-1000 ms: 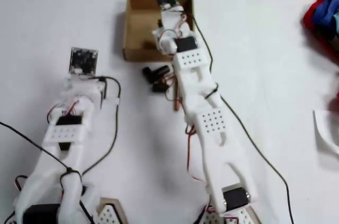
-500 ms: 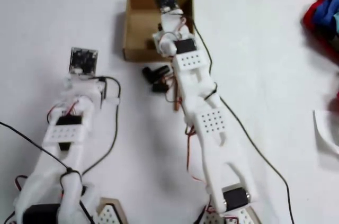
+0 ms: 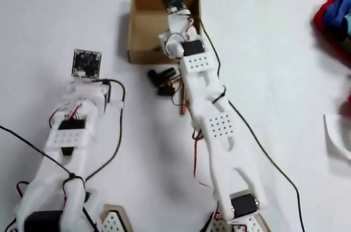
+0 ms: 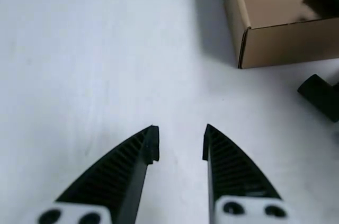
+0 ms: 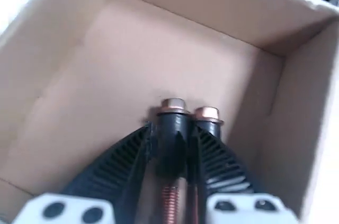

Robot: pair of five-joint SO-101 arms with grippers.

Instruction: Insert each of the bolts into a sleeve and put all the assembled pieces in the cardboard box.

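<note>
Inside the cardboard box (image 5: 212, 1), the right gripper (image 5: 172, 127) is clamped on a black sleeve (image 5: 169, 150) with a copper bolt (image 5: 172, 105) through it, the bolt's head poking out past the fingertips; a second bolt head (image 5: 207, 114) sits just beside it, and I cannot tell whether that one is gripped too; on the white table (image 3: 285, 51), near the box's outer wall, loose sleeves (image 3: 162, 75) lie beside the right arm, with a loose bolt (image 3: 182, 105) close by; the left gripper (image 4: 180, 128) hangs over bare table, apart from the box, fingers moderately spread with nothing between them.
</note>
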